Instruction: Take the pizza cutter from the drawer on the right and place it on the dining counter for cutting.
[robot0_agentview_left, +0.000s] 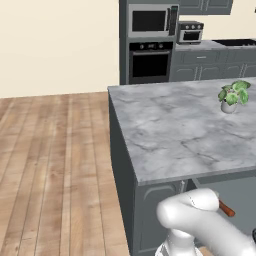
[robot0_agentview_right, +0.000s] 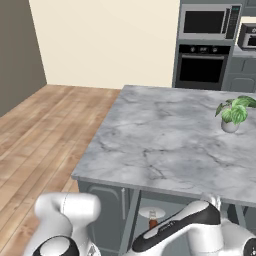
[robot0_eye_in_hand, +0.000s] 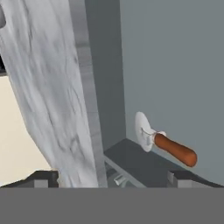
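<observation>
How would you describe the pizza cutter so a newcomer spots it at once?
Start at the marble-topped island bearing the potted plant. Below its near edge an open dark grey drawer holds the pizza cutter. It has a round silver wheel and a reddish-brown handle, the one warm colour among grey panels.

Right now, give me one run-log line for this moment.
stage: reaching into open drawer | end effector: open, empty | pizza cutter: lying in drawer, ungrasped | dining counter: not reached

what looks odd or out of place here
Nothing stands out. The pizza cutter lies in the open drawer, unspilled, with the open claw near it. The potted plant stands upright on the island.
</observation>
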